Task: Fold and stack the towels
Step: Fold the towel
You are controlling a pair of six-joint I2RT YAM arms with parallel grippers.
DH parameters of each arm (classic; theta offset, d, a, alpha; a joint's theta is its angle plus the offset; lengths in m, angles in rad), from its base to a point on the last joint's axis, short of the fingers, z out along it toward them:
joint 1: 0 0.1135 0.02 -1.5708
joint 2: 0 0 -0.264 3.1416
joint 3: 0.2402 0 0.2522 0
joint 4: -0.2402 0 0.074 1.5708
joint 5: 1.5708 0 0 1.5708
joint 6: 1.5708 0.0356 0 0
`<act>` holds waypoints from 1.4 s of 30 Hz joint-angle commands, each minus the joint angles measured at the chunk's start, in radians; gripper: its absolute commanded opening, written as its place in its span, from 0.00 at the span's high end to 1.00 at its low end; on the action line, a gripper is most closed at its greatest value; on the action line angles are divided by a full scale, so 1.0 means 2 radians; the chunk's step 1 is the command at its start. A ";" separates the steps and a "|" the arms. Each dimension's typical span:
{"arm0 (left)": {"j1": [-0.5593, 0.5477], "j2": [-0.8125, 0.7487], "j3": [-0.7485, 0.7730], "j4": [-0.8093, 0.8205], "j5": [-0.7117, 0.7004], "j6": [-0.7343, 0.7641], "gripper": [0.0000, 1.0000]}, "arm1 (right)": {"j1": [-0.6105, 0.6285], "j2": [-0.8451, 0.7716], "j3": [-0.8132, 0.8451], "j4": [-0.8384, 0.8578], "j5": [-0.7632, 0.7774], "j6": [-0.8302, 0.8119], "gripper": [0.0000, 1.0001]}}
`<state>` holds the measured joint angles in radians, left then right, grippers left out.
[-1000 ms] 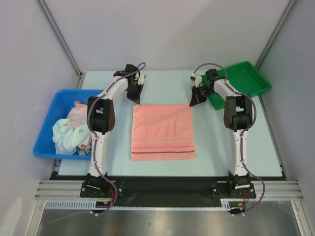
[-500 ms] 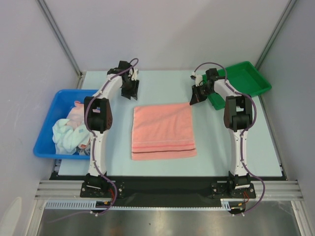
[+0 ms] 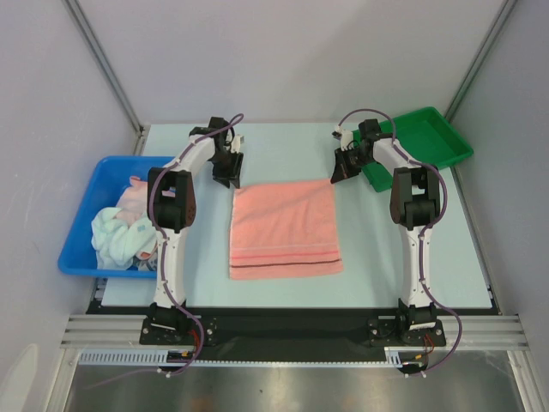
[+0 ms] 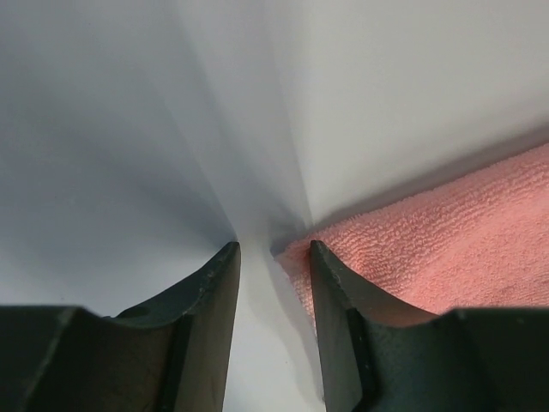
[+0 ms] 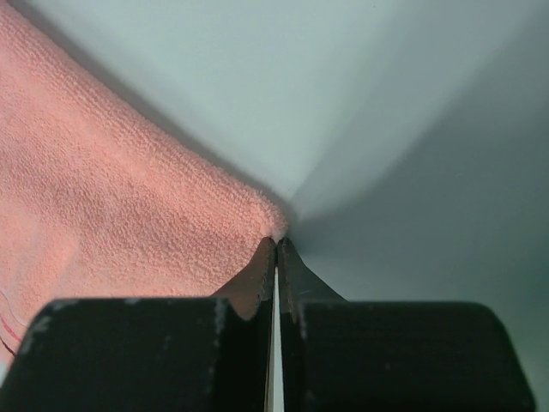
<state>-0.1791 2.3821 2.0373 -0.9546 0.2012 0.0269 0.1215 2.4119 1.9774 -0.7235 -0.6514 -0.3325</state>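
Observation:
A salmon-pink towel [image 3: 283,227] with a dark stripe near its front edge lies flat on the middle of the table. My left gripper [image 3: 229,174] stands open at its far-left corner. In the left wrist view the towel corner [image 4: 412,249] lies beside the right finger [image 4: 343,318], and its tip shows between the jaws of the left gripper [image 4: 274,253]. My right gripper [image 3: 340,174] is at the far-right corner. In the right wrist view the right gripper [image 5: 276,243] is shut, with the tip of the towel [image 5: 120,189] pinched at its fingertips.
A blue bin [image 3: 81,249] at the left table edge holds more towels, a pale mint-white one [image 3: 116,236] and a pink one [image 3: 133,193]. A green tray [image 3: 425,137] sits at the back right, just behind the right arm. Grey walls close in both sides.
My left gripper opened, let go of the towel's far-left corner and drew back from it a little. The corner now rests on the table. The right arm has not moved.

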 commanded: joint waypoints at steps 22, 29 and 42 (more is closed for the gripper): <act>-0.011 -0.042 -0.049 0.017 0.027 -0.049 0.64 | -0.005 -0.017 0.015 0.004 0.017 -0.007 1.00; -0.012 -0.025 -0.037 0.021 -0.018 -0.053 0.56 | -0.007 -0.016 0.013 0.004 0.017 -0.009 1.00; -0.012 -0.042 -0.027 0.028 -0.031 -0.043 0.50 | -0.008 -0.011 0.013 0.003 0.017 -0.012 1.00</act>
<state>-0.2100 2.3238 1.9545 -0.9188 0.1684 -0.0780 0.1196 2.4119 1.9774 -0.7238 -0.6521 -0.3336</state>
